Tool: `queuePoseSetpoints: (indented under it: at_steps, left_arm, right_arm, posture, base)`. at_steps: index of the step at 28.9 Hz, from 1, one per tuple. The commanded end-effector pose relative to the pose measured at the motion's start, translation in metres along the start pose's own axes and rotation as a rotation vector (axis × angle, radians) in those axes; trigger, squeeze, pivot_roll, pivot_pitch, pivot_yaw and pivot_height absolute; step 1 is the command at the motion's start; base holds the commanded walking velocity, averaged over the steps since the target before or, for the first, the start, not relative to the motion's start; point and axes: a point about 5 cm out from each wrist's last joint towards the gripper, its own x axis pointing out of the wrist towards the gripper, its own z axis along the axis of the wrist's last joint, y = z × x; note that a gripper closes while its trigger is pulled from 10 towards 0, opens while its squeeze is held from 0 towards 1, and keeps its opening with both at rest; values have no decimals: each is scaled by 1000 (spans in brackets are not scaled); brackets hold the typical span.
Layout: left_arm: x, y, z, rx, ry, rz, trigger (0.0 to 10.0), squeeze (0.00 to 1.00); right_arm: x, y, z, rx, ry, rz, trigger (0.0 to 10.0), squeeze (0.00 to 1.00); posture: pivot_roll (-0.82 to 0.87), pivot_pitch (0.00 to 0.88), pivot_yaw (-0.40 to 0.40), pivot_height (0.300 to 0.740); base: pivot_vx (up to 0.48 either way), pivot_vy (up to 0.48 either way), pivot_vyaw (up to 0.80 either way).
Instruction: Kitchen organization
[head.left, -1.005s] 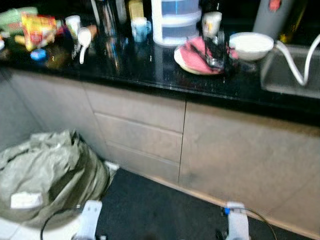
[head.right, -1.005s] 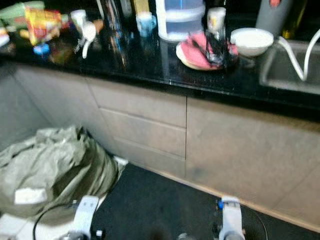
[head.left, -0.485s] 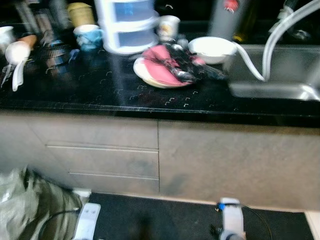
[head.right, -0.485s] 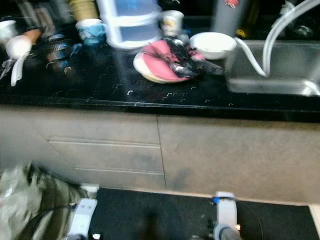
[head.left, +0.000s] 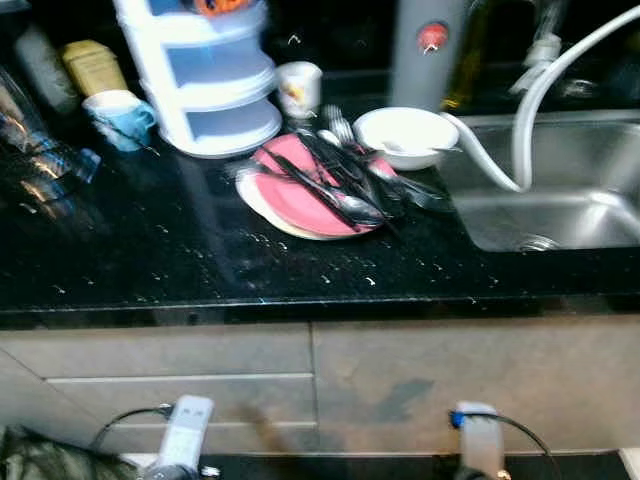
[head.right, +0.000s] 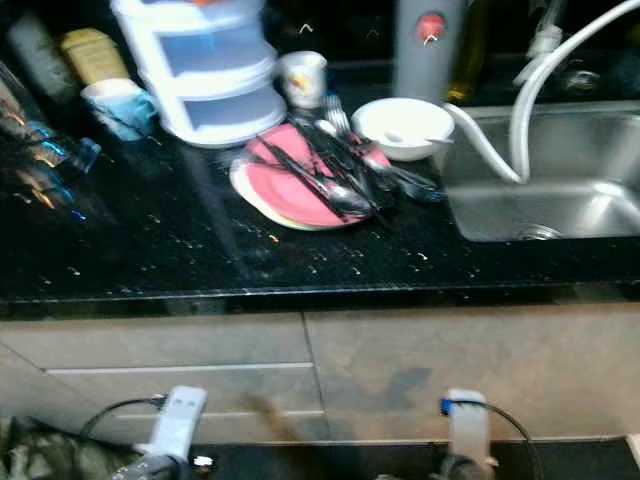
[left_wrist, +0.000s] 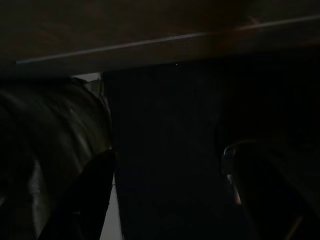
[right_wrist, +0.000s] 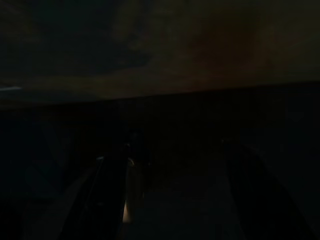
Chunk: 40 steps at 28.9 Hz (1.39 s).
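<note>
Left tool (left_wrist: 165, 195) fingers apart, right tool (right_wrist: 170, 195) fingers apart; both hang idle below counter (head.left: 150, 270).

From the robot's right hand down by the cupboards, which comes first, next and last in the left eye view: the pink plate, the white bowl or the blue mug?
1. Pink plate, mid-counter, nearest to the right hand.
2. White bowl, behind the plate, beside the sink.
3. Blue mug, far left at the back.

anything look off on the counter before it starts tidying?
Yes. A heap of cutlery lies criss-crossed over the pink plate beside the sink, some handles overhanging the rim. A white hose droops into the basin. Small bright specks on the black countertop could be droplets or glare. Both arms hang idle.
</note>
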Motion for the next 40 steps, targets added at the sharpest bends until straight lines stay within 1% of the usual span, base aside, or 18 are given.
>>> queuePoseSetpoints:
  at_steps: [1, 6, 14, 24, 25, 26, 27, 28, 29, 30, 31, 33, 34, 35, 37, 40]
  left_arm:
    - [-1, 3, -14, 3, 46, 7, 10000, 0]
    - [-1, 2, -14, 3, 49, -4, 10000, 0]
    - [-1, 1, -14, 13, 54, -8, 10000, 0]
    - [-1, -1, -14, 2, 52, -14, 10000, 0]
    - [-1, -1, -14, 1, 52, -15, 10000, 0]
    - [-1, -1, -14, 0, 52, -15, 10000, 0]
    - [-1, -1, -14, -1, 52, -16, 10000, 0]
    - [-1, -1, -14, 0, 52, -17, 10000, 0]
    - [-1, -1, -14, 0, 52, -17, 10000, 0]
    - [-1, -2, -13, -1, 51, -18, 10000, 0]
    - [-1, -2, -13, -1, 51, -19, 10000, 0]
    - [-1, -3, -13, -4, 51, -20, 10000, 0]
    - [-1, -3, -13, -4, 51, -20, 10000, 0]
    - [-1, -3, -13, -5, 51, -21, 10000, 0]
    - [0, -3, -13, -8, 55, -27, 10000, 0]
    - [0, -3, -13, -6, 55, -28, 10000, 0]
  right_arm:
    - [-2, 3, -11, 10, 35, 7, 10000, 0]
    - [-2, 3, -11, 6, 35, 12, 10000, 0]
    - [-2, 3, -10, 3, 35, 14, 10000, 0]
    - [-2, 2, -7, -33, 16, 29, 10000, 0]
    - [-2, 3, -6, -44, 8, 55, 10000, 0]
    - [0, -6, 5, -52, -15, 81, 10000, 0]
    - [2, -21, 22, -61, -53, 102, 10000, 0]
    - [2, -33, 36, -84, -82, 127, 10000, 0]
    - [2, -33, 36, -84, -82, 127, 10000, 0]
    - [2, -40, 46, -109, -104, 167, 10000, 0]
    - [1, -42, 52, -130, -120, 223, 10000, 0]
    - [-1, -42, 62, -150, -153, 338, 10000, 0]
    - [-1, -42, 62, -150, -153, 338, 10000, 0]
    - [-3, -42, 66, -148, -169, 382, 10000, 0]
    - [-6, -43, 74, -141, -199, 502, 10000, 0]
    - [-14, -43, 80, -163, -212, 676, 10000, 0]
  posture:
    - [-30, 0, 64, 740]
    - [-32, 0, 64, 740]
    - [-40, 0, 69, 740]
    - [-36, 0, 58, 740]
    - [-43, 0, 56, 740]
    - [-43, 0, 56, 740]
    - [-44, 0, 56, 740]
    - [-44, 0, 56, 740]
    - [-44, 0, 56, 740]
    - [-44, 0, 55, 740]
    - [-44, 0, 54, 740]
    - [-45, 0, 53, 740]
    - [-45, 0, 53, 740]
    - [-45, 0, 51, 740]
    - [-44, 0, 49, 740]
    - [-46, 0, 51, 740]
  base:
    - [0, 0, 0]
    - [0, 0, 0]
    - [0, -433, 0]
    - [0, 0, 0]
    - [0, 0, 0]
    - [0, 0, 0]
    - [0, 0, 0]
    - [0, 0, 0]
    - [0, 0, 0]
    - [0, 0, 0]
    - [0, 0, 0]
    - [0, 0, 0]
    - [0, 0, 0]
    - [0, 0, 0]
    - [0, 0, 0]
    - [0, 0, 0]
